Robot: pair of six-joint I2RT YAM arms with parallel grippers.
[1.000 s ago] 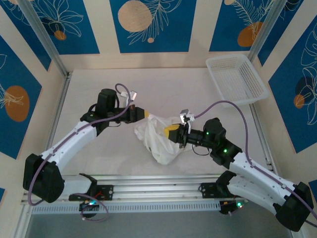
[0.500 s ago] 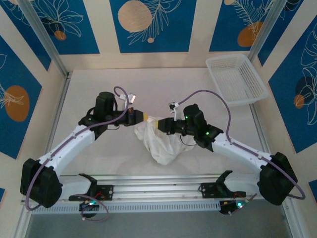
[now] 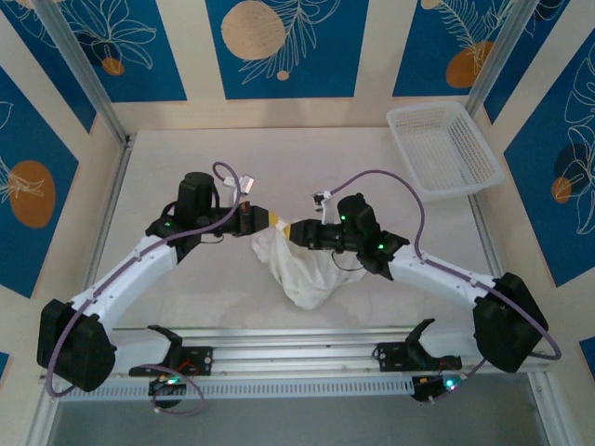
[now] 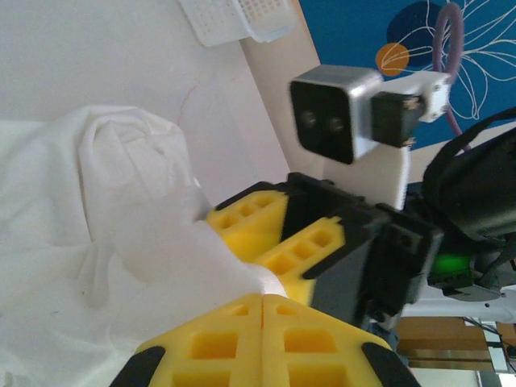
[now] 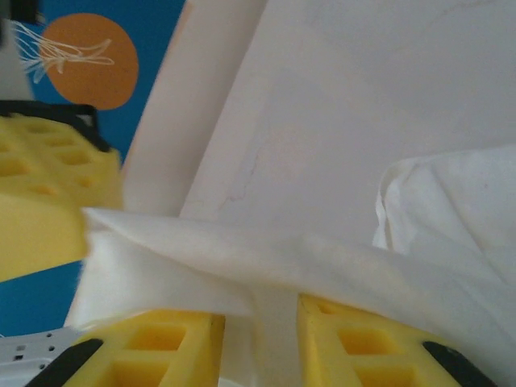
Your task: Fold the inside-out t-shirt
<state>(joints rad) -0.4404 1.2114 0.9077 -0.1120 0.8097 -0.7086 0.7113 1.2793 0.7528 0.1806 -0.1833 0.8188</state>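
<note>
Top external view: the inside-out t-shirt (image 3: pixel 302 269) is seen bunched into a loose white heap on the desk (image 3: pixel 307 158), near the middle and closer to the arm bases than to the far edge. Its upper edge is lifted off the surface, and both arms are stretched inward to meet there. The left tool (image 3: pixel 270 219) is placed at the top left corner of the heap, with the right tool (image 3: pixel 296 229) just beside it, the two yellow tips almost touching. A white mesh basket (image 3: pixel 437 109) is set at the far right corner of the desk, well apart from the cloth.

From the left wrist view, the left tool's fingers (image 4: pixel 210 343) are seen pressed flat together with no gap between them. A fold of the t-shirt is drawn down to the seam where they meet, so this tool is clenched on the cloth. The rest of the garment is gathered in soft folds to the left.

From the right wrist view, the right tool's fingers (image 5: pixel 153 347) are seen standing apart with a clear gap. A thin fold of the t-shirt is laid across them and dips into that gap. This tool is therefore released, not pinched on the cloth.
</note>
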